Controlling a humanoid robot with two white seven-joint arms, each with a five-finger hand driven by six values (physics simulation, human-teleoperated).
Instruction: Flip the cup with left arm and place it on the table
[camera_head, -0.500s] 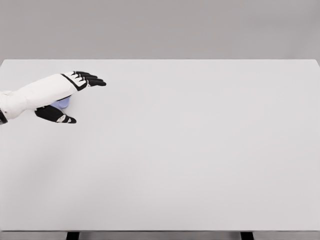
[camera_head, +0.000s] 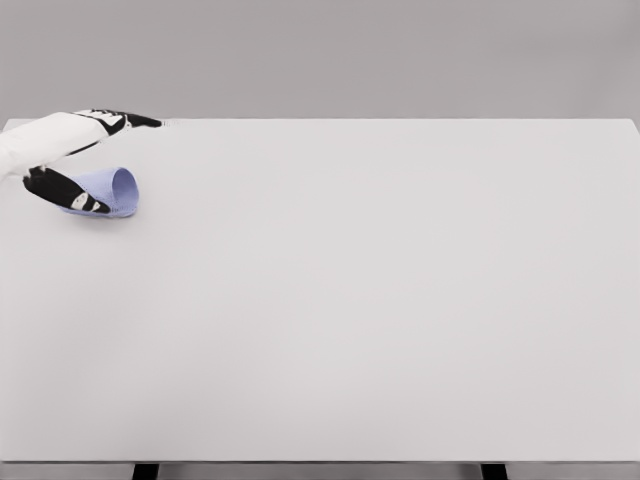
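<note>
Cup (camera_head: 108, 191): pale blue, smooth, tapered cylinder, laid on side at far-left of worktop (camera_head: 380, 300); long axis roughly left-right, open round mouth turned right. Left hand (camera_head: 72, 160), black fingers on white shell, seen spread around cup; thumb lies against cup's near side, firm grasp cannot be told. Worktop matte white, flat, rectangular.

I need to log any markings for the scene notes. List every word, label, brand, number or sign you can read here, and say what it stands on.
None: no readable text shows in the head view.
Cup: plain light blue, no print or label on the side that shows.
Left hand: black and white patches only, no lettering legible.
Table: plain white top, no marks.
Back wall: plain grey, no sign.
</note>
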